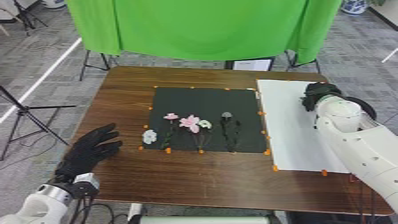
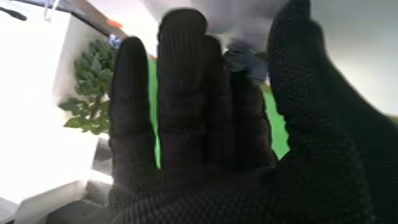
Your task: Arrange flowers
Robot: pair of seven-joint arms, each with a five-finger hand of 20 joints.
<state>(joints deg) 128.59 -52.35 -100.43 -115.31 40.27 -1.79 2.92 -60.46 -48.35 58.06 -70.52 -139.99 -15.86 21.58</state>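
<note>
Flowers [image 1: 189,123], black mat [image 1: 209,102], wooden table [image 1: 187,175] (brown), grey carpet [image 1: 44,50]

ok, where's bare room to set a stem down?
Free: the black rectangular mat's far part, beyond the pink and white flowers; the white paper sheet, between mat and white right arm; the brown wooden table's near strip.
Crowded: the mat's near half, under the flowers; the table's left edge, by the black-gloved left hand.

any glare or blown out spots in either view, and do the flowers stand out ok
Right wrist view: blown-out white beside the leafy plant, right hand dark against bright surroundings; head view: fairly even light, pink flower standing out well against the black mat.
</note>
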